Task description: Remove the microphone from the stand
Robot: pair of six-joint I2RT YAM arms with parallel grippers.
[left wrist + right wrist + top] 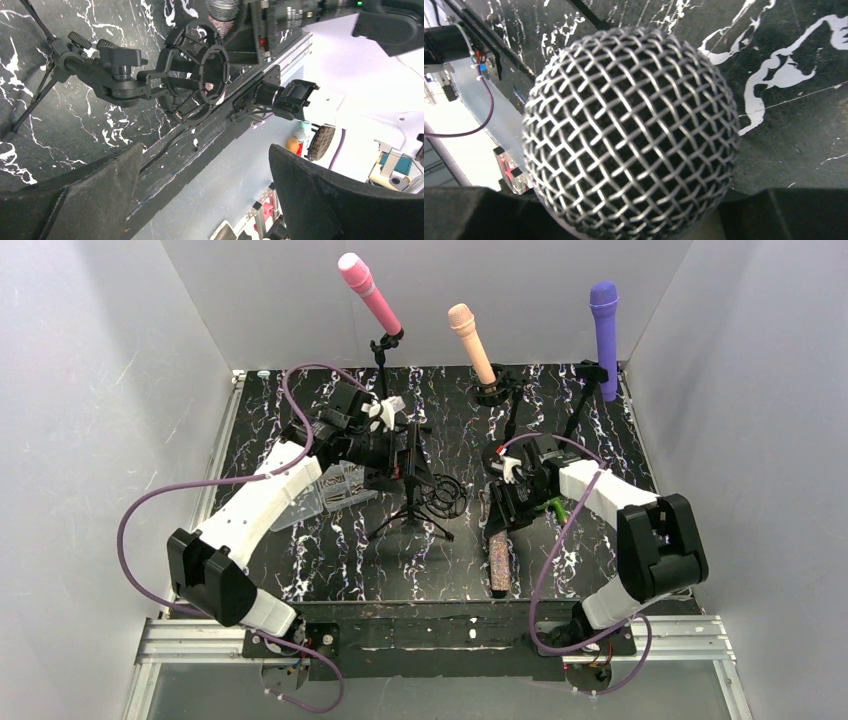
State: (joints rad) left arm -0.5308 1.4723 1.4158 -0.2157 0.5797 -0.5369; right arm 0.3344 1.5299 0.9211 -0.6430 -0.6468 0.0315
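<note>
The left gripper (204, 150) hangs over the middle of the table (300, 570) with its fingers spread wide and nothing between them. Just past it is the black tripod stand (410, 505), and its ring cradle (197, 80) holds nothing. To the right of the stand, well clear of it, is the microphone (499, 560). Its glittery body points toward the near edge of the table. I cannot tell whether it touches the table. The right gripper (505, 510) is closed on its upper end, with the mesh head filling the right wrist view. Three coloured microphones, pink (370, 295), peach (472, 340) and purple (604, 325), stand along the far edge.
</note>
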